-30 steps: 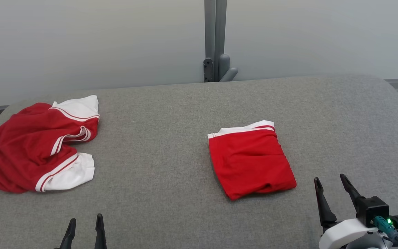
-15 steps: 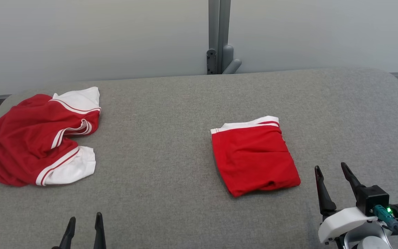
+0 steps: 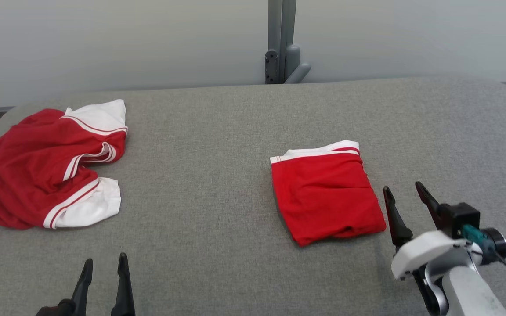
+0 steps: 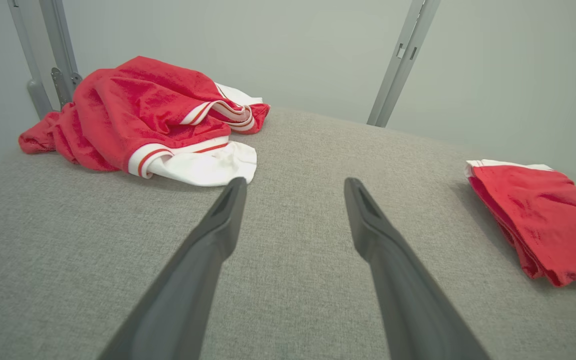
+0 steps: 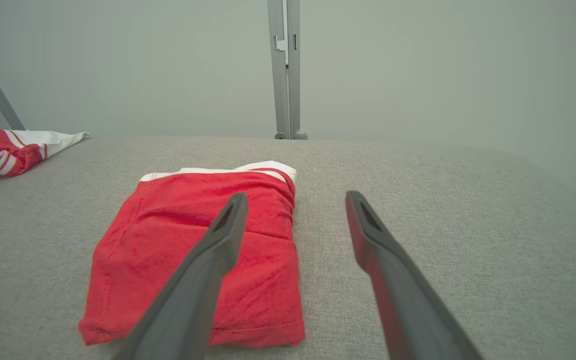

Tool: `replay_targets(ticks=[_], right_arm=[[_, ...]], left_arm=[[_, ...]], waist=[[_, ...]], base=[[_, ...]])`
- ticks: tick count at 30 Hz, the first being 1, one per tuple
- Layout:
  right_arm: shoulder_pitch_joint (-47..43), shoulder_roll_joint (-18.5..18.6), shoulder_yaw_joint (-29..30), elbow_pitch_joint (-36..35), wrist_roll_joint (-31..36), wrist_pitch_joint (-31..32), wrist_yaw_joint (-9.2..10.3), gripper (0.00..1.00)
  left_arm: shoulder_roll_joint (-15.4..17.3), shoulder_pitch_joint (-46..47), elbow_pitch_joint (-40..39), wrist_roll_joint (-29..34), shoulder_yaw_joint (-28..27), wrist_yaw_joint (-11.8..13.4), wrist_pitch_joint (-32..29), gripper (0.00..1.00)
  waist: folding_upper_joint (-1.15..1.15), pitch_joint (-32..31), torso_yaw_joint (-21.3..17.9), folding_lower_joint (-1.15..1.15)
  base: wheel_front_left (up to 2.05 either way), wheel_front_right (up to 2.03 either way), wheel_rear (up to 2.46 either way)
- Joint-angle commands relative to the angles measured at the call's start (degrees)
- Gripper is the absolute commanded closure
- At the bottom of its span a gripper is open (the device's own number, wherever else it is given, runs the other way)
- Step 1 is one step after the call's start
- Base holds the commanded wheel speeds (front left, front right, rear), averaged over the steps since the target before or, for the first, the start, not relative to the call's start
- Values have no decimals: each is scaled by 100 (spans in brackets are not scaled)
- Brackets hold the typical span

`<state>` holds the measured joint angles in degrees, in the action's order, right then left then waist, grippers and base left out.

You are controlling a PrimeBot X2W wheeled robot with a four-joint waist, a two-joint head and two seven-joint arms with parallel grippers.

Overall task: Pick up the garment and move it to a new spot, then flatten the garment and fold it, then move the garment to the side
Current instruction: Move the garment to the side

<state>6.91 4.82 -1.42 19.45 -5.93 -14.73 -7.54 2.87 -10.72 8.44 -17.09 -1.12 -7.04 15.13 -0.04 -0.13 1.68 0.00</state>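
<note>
the folded garment (image 3: 327, 193) lies flat on the grey fabric worktop (image 3: 218, 175), right of centre in the head view. it is a bright red, roughly rectangular packet with a white, red-striped band along its far edge and a soft rounded fold along its near edge (a few shallow creases cross the top layer).

the right gripper (image 3: 402, 188) is at the lower right of the head view, just beside the packet's right edge. its two dark fingers are spread wide and hold nothing. in the right wrist view, one finger of the right gripper (image 5: 296, 196) crosses in front of the folded garment (image 5: 138, 250) and the other is over bare grey. whether either tip touches anything cannot be told. the left gripper (image 3: 106, 259), at the lower left, is also spread and empty over bare worktop, well apart from both pieces of clothing.

a crumpled garment (image 3: 37, 175), darker red with white panels, is heaped at the left of the frame by the worktop's left edge. a wide bare stretch separates the two, and there is more bare fabric in front of the packet and to its right. the far edge curves down at the upper right, and behind it a grey post (image 3: 281, 39) rises at top centre.
</note>
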Motion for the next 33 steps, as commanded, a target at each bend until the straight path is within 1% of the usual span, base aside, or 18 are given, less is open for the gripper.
replay_targets(ticks=[1, 3, 4, 7, 10, 13, 17, 18, 19, 22, 24, 26, 27, 30, 33], right_arm=[[300, 109, -111, 135, -126, 212, 10, 0], [684, 233, -331, 370, -319, 658, 10, 0], [1049, 383, -456, 568, -423, 1016, 10, 0], [1517, 547, -644, 943, -473, 1476, 10, 0], [1857, 611, -707, 1394, -570, 1818, 10, 0], [2078, 589, -840, 1762, -807, 2064, 10, 0], [2279, 576, -1021, 2068, -1334, 2191, 9, 0], [2311, 568, -1059, 2097, -1474, 2150, 9, 69], [2338, 547, -1076, 2104, -1630, 2099, 9, 100], [2405, 634, -1205, 2085, -1944, 1951, 9, 100], [2458, 675, -1297, 2110, -2081, 1891, 10, 100], [2536, 747, -1310, 2154, -2154, 1781, 11, 100], [2536, 747, -1310, 2154, -2154, 1781, 11, 100], [2666, 833, -1230, 2263, -2227, 1576, 10, 100], [2827, 915, -1121, 2415, -2179, 1378, 10, 100]], left_arm=[[9, 192, -63, -12, 12, 15, 2, 0], [9, 298, -93, -24, 34, 7, 1, 0], [9, 403, -102, -32, 63, -2, 2, 0], [9, 577, -73, -80, 92, -15, 2, 0], [8, 735, -48, -138, 186, -25, 2, 0], [9, 881, -32, -168, 257, -32, 2, 0], [9, 983, -22, -174, 222, -38, 2, 0], [9, 990, -24, -167, 197, -38, 2, 0], [9, 984, -38, -163, 159, -28, 2, 0], [7, 938, -81, -122, 107, -25, 1, 0], [8, 932, -109, -75, 96, -30, 1, 0], [9, 978, -146, -30, 107, -35, 2, 0], [9, 978, -146, -30, 107, -35, 2, 0], [8, 1128, -224, 94, 139, -40, 2, 0], [78, 1267, -322, 250, 221, -48, 2, 0]], waist=[[4, 253, 48, 0], [4, 449, 85, 0], [4, 626, 133, 0], [4, 896, 219, 0], [4, 1093, 336, 0], [4, 1237, 444, 0], [4, 1309, 485, 0], [4, 1314, 467, 0], [4, 1318, 429, 0], [4, 1326, 235, 0], [4, 1370, 38, 0], [4, 1433, -168, 0], [4, 1433, -168, 0], [4, 1597, -478, 0], [4, 1829, -767, 0]], base=[[0, 0, 0], [0, 0, 0], [0, 0, 0], [0, 0, 0], [0, 0, 0], [0, 0, 0], [0, 0, 0], [0, 0, 0], [0, 0, 0], [0, 0, 0], [0, 0, 0], [0, 0, 0], [0, 0, 0], [0, 0, 0], [0, 0, 0]])
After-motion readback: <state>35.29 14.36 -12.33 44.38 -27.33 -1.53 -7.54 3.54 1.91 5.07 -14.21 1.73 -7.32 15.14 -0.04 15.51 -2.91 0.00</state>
